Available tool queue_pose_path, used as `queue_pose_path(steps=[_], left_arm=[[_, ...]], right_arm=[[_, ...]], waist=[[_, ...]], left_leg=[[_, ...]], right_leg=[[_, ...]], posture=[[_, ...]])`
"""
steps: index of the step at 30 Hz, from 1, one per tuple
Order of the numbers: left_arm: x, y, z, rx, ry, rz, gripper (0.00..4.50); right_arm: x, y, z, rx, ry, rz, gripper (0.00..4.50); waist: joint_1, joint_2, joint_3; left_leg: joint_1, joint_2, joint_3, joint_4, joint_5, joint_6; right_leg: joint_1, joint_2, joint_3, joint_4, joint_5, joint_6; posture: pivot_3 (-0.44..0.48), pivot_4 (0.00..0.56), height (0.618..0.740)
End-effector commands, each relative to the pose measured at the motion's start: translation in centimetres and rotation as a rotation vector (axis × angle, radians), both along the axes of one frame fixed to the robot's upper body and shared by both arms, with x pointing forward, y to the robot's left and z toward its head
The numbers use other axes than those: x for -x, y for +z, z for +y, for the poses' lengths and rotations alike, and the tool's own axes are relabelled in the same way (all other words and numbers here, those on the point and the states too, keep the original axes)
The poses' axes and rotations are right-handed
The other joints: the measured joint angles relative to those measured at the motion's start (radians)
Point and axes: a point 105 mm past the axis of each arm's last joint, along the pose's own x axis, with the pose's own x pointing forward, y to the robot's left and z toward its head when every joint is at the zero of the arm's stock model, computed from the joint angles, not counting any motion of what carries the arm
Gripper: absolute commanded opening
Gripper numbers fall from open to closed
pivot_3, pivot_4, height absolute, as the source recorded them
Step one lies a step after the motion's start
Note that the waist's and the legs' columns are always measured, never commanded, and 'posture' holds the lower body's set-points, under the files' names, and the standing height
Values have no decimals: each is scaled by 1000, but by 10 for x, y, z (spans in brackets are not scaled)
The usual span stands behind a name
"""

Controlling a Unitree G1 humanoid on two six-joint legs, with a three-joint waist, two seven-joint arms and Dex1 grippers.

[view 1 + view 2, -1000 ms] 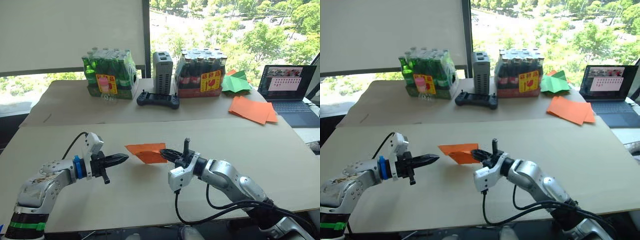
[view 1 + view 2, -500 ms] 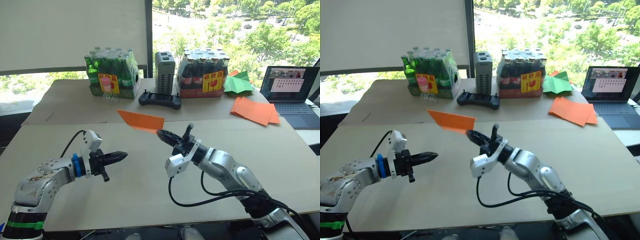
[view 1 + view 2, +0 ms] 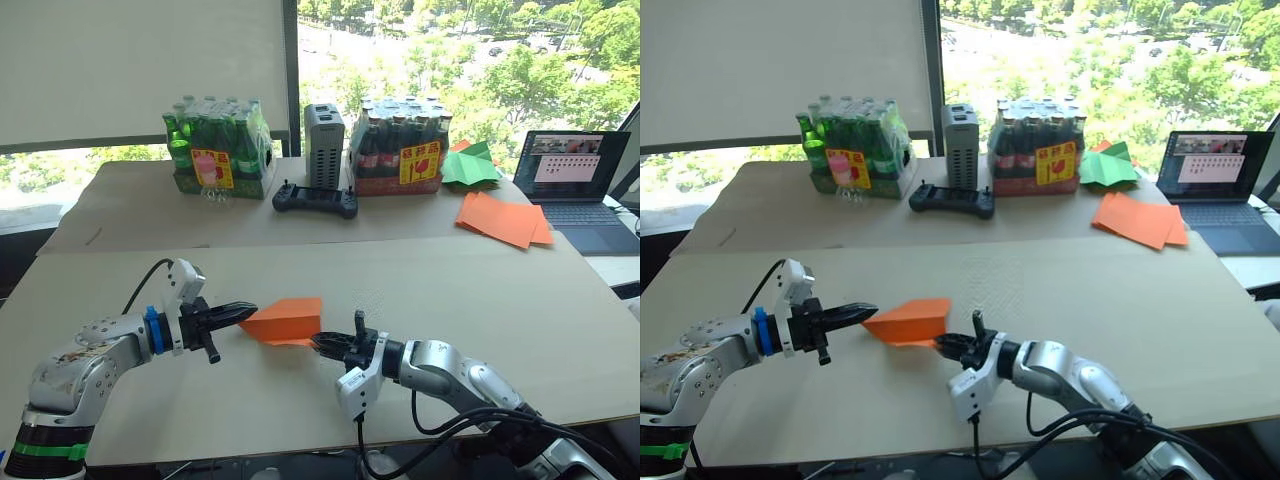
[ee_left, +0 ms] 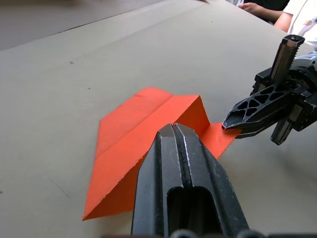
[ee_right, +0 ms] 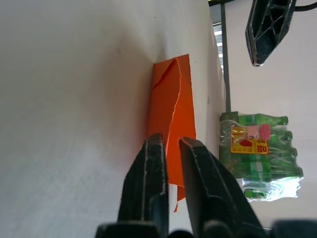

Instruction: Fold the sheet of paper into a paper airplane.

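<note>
The paper airplane lies at the near table's centre. My right gripper, at its four o'clock, pinches the tail corner to anchor it. My left gripper, fingers pressed together, touches its nine-o'clock edge, probably to flatten a crease.

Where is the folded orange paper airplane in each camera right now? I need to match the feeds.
Left eye: folded orange paper airplane at lower centre, between both claws.
Right eye: lower centre, slightly further left.
Left wrist: centre, beyond the shut left claw.
Right wrist: centre, at the right claw.
Shared landmark: green bottle pack.
</note>
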Motion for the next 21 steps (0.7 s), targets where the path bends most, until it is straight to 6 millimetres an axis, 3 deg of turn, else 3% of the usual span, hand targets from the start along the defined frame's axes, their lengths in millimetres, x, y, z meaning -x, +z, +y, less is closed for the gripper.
queue_pose_path(steps=[1, 3, 9, 13, 14, 19, 21], left_arm=[[3, 8, -3, -10, -23, -30, 0], [2, 7, -4, -13, -28, -28, 0], [1, 6, -5, -19, -40, -24, 0], [1, 5, -7, -18, -48, -22, 0], [1, 5, -8, -18, -49, -22, 0], [1, 5, -7, -18, -47, -23, 0], [2, 5, -7, -19, -46, -23, 0]], right_arm=[[5, -2, -2, 3, 5, 73, 1987], [5, 3, -6, -19, -22, 125, 2666], [12, 49, 2, -283, -87, 496, 2666], [-2, 54, 9, -413, -222, 791, 2666], [-3, 49, 11, -417, -257, 869, 2155], [-2, 33, 17, -369, -329, 1002, 466], [-5, 27, 18, -360, -357, 1004, 54]], waist=[[0, 0, 0], [1, 0, 0], [1, 0, 0], [2, 0, 0], [3, 0, 0], [10, 0, 0], [8, 0, 0]], left_leg=[[0, 0, 0, 0, 0, 0], [0, 0, 0, 0, 0, 0], [0, 0, -1, 0, 0, 0], [1, 2, -1, 1, 0, 0], [1, 2, -1, 1, 0, 0], [0, 1, -2, 0, 0, 0], [0, 1, -1, 0, 0, 0]], right_leg=[[0, 0, 0, 0, 0, 0], [0, 0, 0, 0, 0, 0], [1, 0, 0, 0, 0, 0], [0, 2, 0, 1, 0, -1], [0, 2, 0, 1, 0, -1], [-1, 2, -1, 1, 1, -1], [-1, 1, -1, 1, 1, -1]], posture=[[0, 150, 723], [0, 150, 723], [0, 150, 723], [0, 150, 723], [0, 150, 723], [0, 150, 723], [0, 150, 723]])
